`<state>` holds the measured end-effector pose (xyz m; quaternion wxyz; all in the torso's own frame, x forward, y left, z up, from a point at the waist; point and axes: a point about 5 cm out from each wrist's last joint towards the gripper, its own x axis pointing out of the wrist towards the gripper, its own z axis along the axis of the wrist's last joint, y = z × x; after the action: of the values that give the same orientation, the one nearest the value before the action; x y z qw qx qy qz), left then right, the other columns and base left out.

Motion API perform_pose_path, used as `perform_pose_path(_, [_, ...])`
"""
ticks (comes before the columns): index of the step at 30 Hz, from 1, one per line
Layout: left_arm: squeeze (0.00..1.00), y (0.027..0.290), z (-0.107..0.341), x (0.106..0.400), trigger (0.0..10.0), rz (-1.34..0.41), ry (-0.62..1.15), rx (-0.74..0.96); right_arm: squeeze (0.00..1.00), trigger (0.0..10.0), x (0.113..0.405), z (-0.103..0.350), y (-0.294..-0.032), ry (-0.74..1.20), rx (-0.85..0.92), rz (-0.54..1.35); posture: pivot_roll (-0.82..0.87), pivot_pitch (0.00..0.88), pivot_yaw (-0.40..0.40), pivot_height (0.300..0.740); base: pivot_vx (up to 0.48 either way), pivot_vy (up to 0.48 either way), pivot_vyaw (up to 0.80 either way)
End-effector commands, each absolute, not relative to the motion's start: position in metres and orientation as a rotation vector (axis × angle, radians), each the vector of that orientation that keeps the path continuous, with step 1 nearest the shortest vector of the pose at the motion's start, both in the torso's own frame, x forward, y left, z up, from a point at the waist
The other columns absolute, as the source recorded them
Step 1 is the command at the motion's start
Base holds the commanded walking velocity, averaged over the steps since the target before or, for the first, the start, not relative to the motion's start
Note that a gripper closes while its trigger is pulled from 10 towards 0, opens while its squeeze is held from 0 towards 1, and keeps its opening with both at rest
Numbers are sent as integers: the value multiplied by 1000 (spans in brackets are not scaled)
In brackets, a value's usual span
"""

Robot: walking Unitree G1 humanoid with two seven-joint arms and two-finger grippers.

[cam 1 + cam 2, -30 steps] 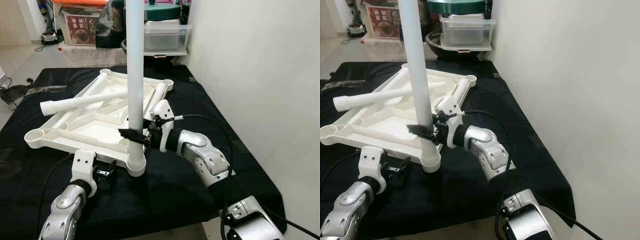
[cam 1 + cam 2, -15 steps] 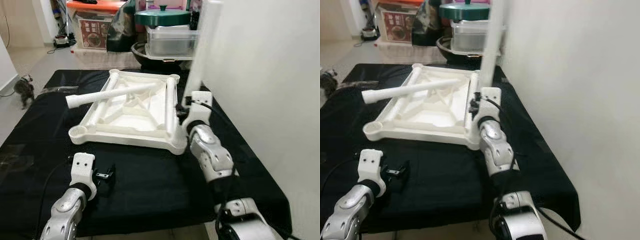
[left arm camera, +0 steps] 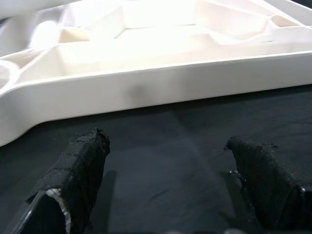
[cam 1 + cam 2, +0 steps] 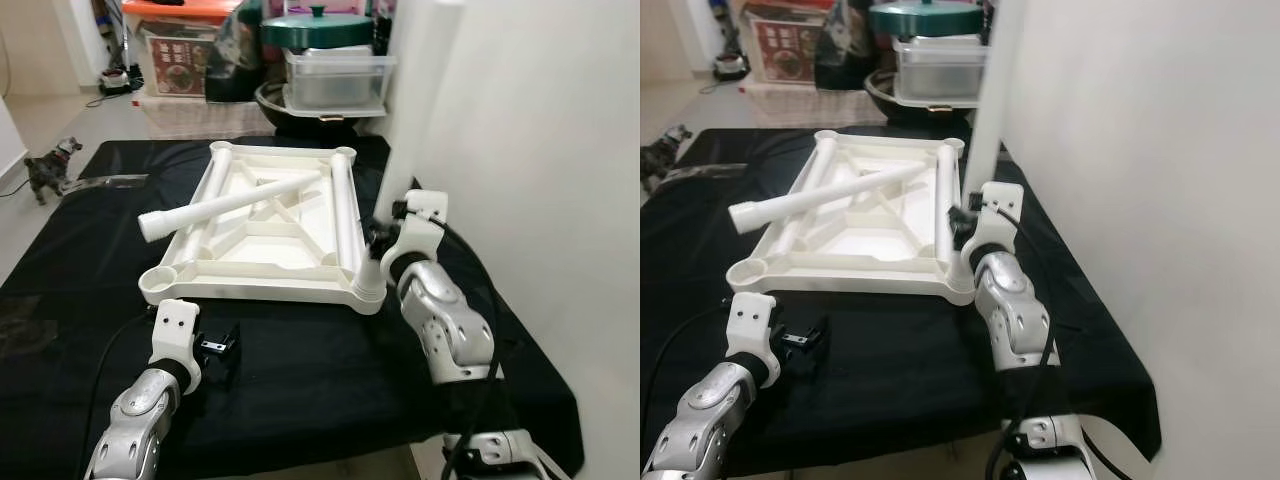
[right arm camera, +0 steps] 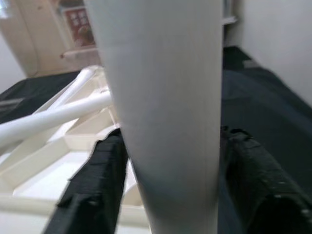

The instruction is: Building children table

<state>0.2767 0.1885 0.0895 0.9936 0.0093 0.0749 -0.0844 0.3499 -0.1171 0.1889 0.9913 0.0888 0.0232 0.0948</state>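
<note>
Our left tool hovers wide and empty over the surface; one loose leg lies across the upturned top; our right tool grips another leg upright at its corner socket, unseated, we judge
</note>
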Motion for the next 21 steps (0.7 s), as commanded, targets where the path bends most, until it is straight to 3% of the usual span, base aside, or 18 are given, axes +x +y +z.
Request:
perform_pose_path(1, [0, 189, 86, 277, 10000, -174, 170, 20, 0, 10000, 354, 197, -112, 30, 203, 284, 0, 0, -41, 740, 0, 0, 0])
perform_pose_path(5, [0, 190, 86, 277, 10000, -169, 167, 19, 0, 10000, 358, 209, -107, -23, 194, 433, 1, 0, -40, 740, 0, 0, 0])
perform_pose_path(9, [0, 189, 86, 279, 10000, -163, 163, 17, 0, 10000, 359, 209, -88, -45, 59, 773, 18, 0, -57, 740, 0, 0, 0])
perform_pose_path(12, [0, 190, 87, 280, 10000, -158, 158, 16, 0, 10000, 358, 204, -78, -34, -23, 914, 27, 0, -60, 740, 0, 0, 0])
perform_pose_path(16, [0, 190, 87, 280, 10000, -158, 158, 16, 0, 10000, 358, 203, -73, -29, -42, 968, 25, 0, -59, 740, 0, 0, 0])
perform_pose_path(21, [0, 189, 88, 281, 10000, -155, 153, 17, 0, 10000, 361, 208, -48, -31, -88, 1133, 47, 0, -78, 740, 0, 0, 0])
